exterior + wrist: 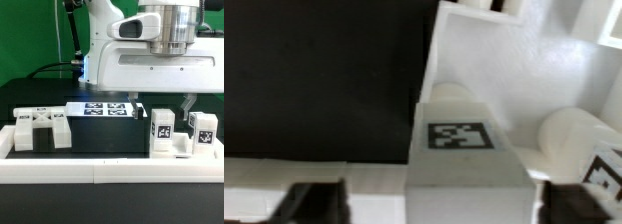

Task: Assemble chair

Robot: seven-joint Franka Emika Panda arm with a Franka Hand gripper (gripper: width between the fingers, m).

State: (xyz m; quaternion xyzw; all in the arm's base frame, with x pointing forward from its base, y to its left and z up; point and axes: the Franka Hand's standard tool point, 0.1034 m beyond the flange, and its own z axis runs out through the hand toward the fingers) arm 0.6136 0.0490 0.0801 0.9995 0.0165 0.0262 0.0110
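Border rail (110, 172) evidently corrals the parts; behind it the gripper (164, 106) hangs over a tagged leg (162, 128), jaws spread, apparently lined up for grasping, well apart from the seat block (40, 128).

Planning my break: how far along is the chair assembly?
Done: the two tagged parts look joined by the white piece between them. The slotted seat block sits alone, apart from a tagged part and a second tagged part. In hand: nothing gripped; the open gripper hangs over the first tagged part. Left: the rest of the joining.
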